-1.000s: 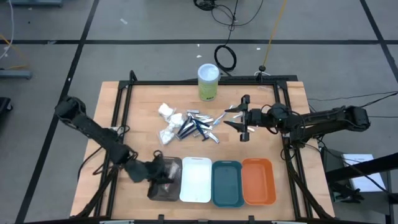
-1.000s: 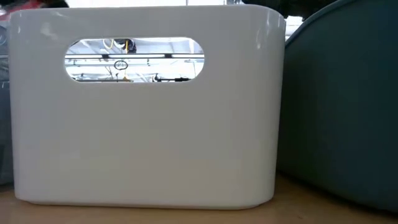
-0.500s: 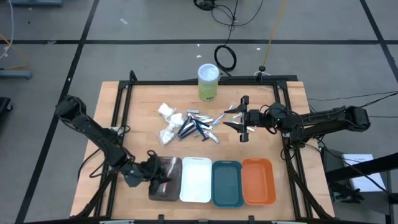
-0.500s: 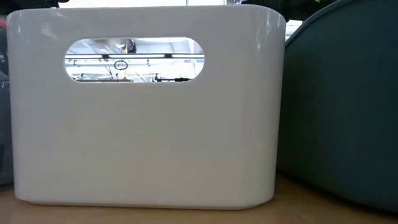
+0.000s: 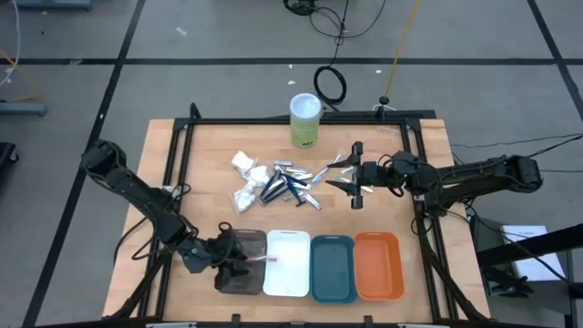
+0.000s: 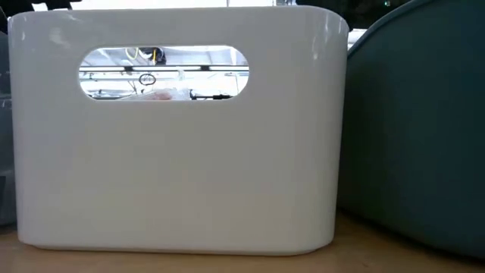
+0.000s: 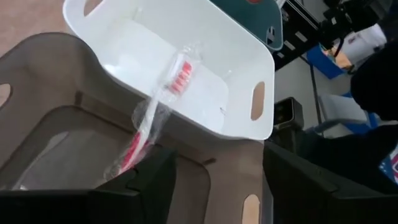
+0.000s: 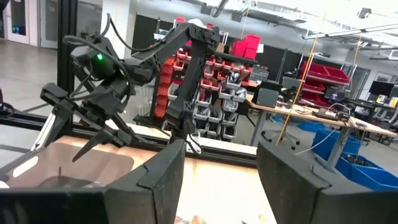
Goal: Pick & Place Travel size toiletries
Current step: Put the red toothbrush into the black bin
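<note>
A toothbrush (image 7: 165, 93) in a clear wrapper, with red bristles and a red handle, lies slanted across the adjoining rims of the brown tray (image 7: 37, 93) and the white tray (image 7: 205, 37). Its head is over the white tray and its handle end is in the brown one. My left gripper (image 7: 217, 155) stands open over the brown tray (image 5: 241, 273), just behind the handle end. The other toiletries, white wads (image 5: 244, 164), dark blue razors (image 5: 284, 188) and silver pieces (image 5: 319, 173), lie heaped at mid-table. My right gripper (image 5: 351, 179) is open and holds nothing, to the right of the heap. My left gripper is open around the toothbrush's handle end (image 7: 127, 158), which lies close beside one finger (image 7: 146, 186). I cannot tell whether that finger touches the wrapper. The toothbrush rests on the tray rims, not in a pinch.
A green-and-white canister (image 5: 305, 118) stands at the far edge. The teal tray (image 5: 333, 267) and the orange tray (image 5: 378, 264) sit right of the white tray (image 5: 288, 264) along the near edge. In the low view the white tray's wall (image 6: 174, 167) fills most of the picture.
My left gripper has opened over the brown tray and let go of the toothbrush while sinking a little and rolling. The toothbrush has dropped across the two tray rims, with its head toward the white tray. My right arm has sunk a little.
</note>
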Controlling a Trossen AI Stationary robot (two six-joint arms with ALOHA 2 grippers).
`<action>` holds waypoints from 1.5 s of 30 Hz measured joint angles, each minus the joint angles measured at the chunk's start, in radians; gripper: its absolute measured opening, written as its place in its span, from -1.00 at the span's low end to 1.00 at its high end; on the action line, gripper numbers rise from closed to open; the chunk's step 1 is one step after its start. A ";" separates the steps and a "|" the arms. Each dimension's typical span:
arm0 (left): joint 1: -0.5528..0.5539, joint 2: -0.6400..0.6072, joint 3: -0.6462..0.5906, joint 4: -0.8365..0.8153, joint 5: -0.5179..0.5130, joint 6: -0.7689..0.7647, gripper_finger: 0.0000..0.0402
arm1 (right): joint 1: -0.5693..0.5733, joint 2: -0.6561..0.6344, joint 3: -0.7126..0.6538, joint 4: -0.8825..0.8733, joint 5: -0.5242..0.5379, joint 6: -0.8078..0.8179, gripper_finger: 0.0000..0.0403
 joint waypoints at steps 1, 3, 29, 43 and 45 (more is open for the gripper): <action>0.000 0.000 0.000 0.001 -0.006 0.010 0.18 | 0.000 0.000 0.000 -0.002 0.000 0.000 -0.05; 0.000 -0.008 0.000 0.003 -0.028 0.030 0.18 | 0.000 0.000 0.000 -0.007 0.000 0.000 -0.05; 0.208 0.211 0.004 0.091 0.168 0.472 0.18 | 0.001 0.000 0.000 -0.045 0.000 0.010 -0.05; 0.204 0.228 0.000 0.095 0.194 0.524 -0.39 | 0.001 0.000 0.000 -0.044 0.000 0.010 -0.05; 0.205 0.228 0.000 0.100 0.212 0.524 -0.54 | 0.001 0.000 0.000 -0.044 0.000 0.010 -0.05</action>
